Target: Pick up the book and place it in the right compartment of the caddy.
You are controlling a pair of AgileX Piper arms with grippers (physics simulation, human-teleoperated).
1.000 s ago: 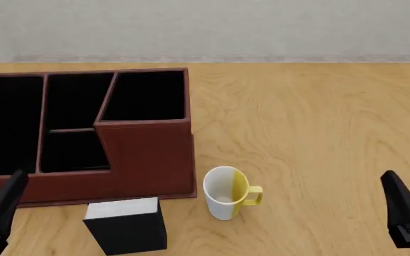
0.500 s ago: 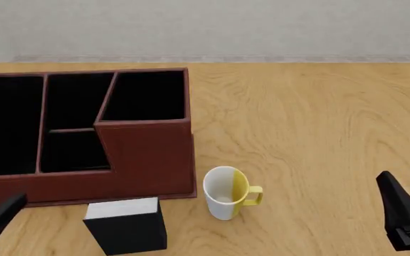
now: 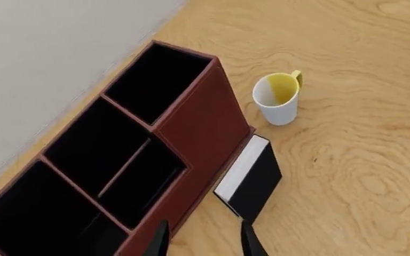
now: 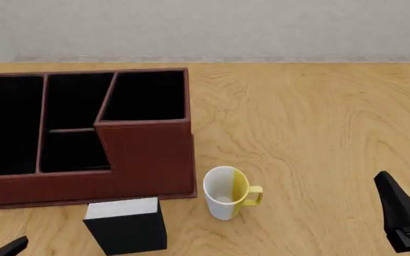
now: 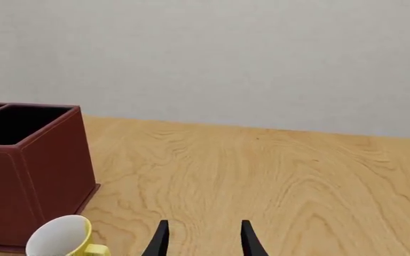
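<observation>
The black book (image 4: 125, 228) with its white page edge (image 3: 242, 166) stands on the table just in front of the caddy (image 4: 144, 160), close to its front wall. The caddy's right compartment (image 4: 148, 96) is the tall, black-lined section; it also shows in the left wrist view (image 3: 158, 82). My left gripper (image 3: 203, 242) is open and hovers above and to the left of the book, holding nothing. In the front view both of its fingers (image 4: 11, 247) peek in at the bottom-left corner. My right gripper (image 5: 201, 240) is open and holds nothing, with a finger (image 4: 397, 205) far right of the book.
A white and yellow mug (image 4: 226, 193) stands upright just right of the book and the caddy's front corner; it also shows in the wrist views (image 3: 277, 96) (image 5: 62, 237). The lower caddy sections (image 4: 20, 122) lie to the left. A pale wall (image 4: 205, 26) bounds the wooden table's far edge.
In the front view my left gripper has slid down towards the bottom-left corner and is now mostly out of frame. The right gripper shifted slightly left. Book, mug and caddy have not moved.
</observation>
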